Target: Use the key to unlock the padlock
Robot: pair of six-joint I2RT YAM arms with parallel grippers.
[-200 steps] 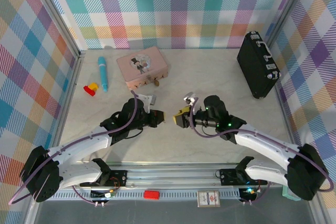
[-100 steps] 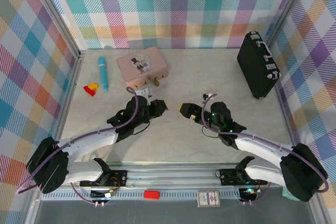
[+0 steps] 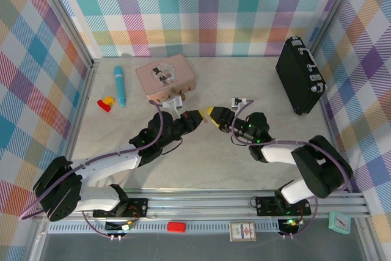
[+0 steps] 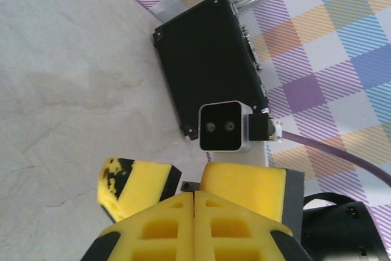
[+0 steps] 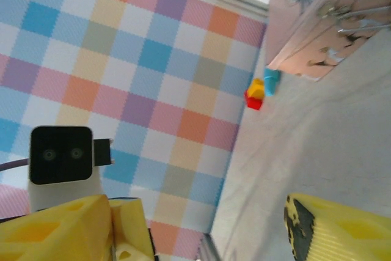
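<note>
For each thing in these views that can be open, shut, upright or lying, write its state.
left gripper: shut
right gripper: open, fingers apart
pink tin box: lid closed, lying flat
black case: closed, standing on edge
blue pen: lying flat
padlock: at the box front, too small to judge

Boxed in on three sides by pastel plaid walls (image 3: 201,10), all pinks, teals, oranges and purples. Pale marble-look tabletop (image 3: 244,84) underneath, faintly veined, kinda matte. Silver aluminium posts (image 3: 66,25) up the back corners, slotted rail (image 3: 201,203) along the near edge. Soft, even lighting, only faint shadows. Same plaid and pale surface in both wrist views too.
</note>
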